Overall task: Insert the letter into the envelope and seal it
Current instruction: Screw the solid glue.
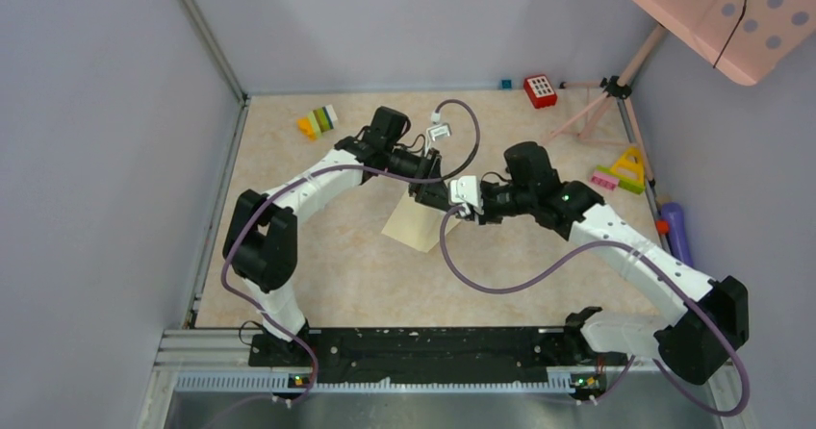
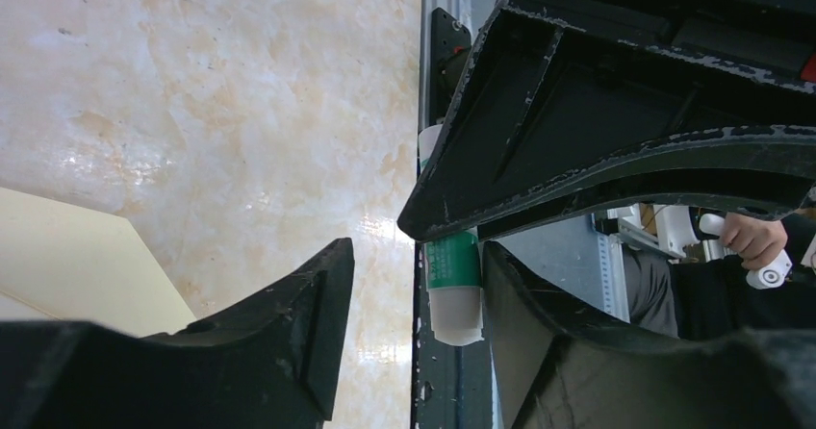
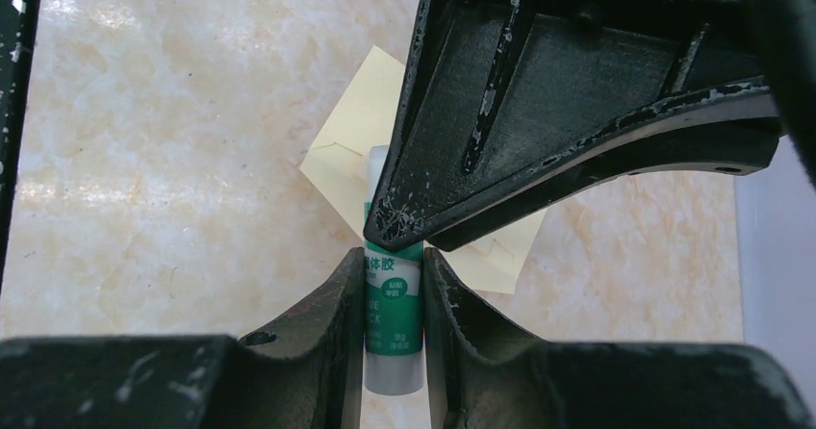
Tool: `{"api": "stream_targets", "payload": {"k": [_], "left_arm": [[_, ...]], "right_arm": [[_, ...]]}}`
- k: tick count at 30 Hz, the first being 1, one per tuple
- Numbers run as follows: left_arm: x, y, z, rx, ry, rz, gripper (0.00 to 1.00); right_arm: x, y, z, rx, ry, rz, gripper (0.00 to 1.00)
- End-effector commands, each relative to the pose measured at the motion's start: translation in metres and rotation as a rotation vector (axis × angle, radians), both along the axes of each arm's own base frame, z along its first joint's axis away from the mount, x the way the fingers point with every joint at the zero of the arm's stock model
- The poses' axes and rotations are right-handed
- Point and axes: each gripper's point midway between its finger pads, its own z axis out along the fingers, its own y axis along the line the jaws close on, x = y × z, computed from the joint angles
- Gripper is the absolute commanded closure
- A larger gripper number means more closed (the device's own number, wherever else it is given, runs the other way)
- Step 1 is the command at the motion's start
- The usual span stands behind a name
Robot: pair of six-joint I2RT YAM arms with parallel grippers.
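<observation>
Right tool (image 3: 395, 261) is clenched on a glue stick (image 3: 393, 328) over the envelope (image 3: 351, 131), which lies flat on the desk (image 1: 337, 275); left tool (image 2: 377, 246) stands parted, grasping nothing. Thin, light paper, likely to slide and crease: pin its face, take an edge

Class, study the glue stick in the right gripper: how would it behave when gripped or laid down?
The glue stick looks like rigid plastic, so it probably won't squash in the right gripper. Its glossy round body might slip or twist. Laid sideways on the smooth table, it would likely roll.
</observation>
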Motion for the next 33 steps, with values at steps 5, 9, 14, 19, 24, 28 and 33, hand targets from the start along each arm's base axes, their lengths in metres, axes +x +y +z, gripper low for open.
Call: {"api": "stream_targets", "payload": {"k": [5, 9, 14, 19, 24, 28, 33], "left_arm": [[0.001, -0.004, 0.006, -0.037, -0.036, -0.025, 0.51], [0.000, -0.004, 0.005, -0.040, -0.028, -0.031, 0.55], [-0.001, -0.004, 0.006, -0.046, -0.022, -0.037, 0.53], [-0.003, -0.004, 0.007, -0.054, -0.016, -0.046, 0.52], [-0.003, -0.004, 0.007, -0.059, -0.012, -0.051, 0.58], [-0.004, -0.004, 0.007, -0.062, -0.008, -0.055, 0.68], [-0.004, -0.004, 0.006, -0.062, 0.001, -0.057, 0.85]], "right_arm": [[0.006, 0.007, 0.008, 0.013, -0.073, -0.010, 1.00], [0.011, 0.007, 0.007, 0.011, -0.094, -0.030, 1.00], [0.016, 0.007, 0.007, 0.016, -0.115, -0.056, 1.00], [0.021, 0.006, 0.009, 0.023, -0.130, -0.079, 1.00], [0.019, 0.008, 0.008, 0.028, -0.122, -0.070, 1.00], [0.016, 0.009, 0.005, 0.023, -0.119, -0.051, 1.00], [0.014, 0.009, -0.001, 0.005, -0.128, -0.029, 1.00]]}}
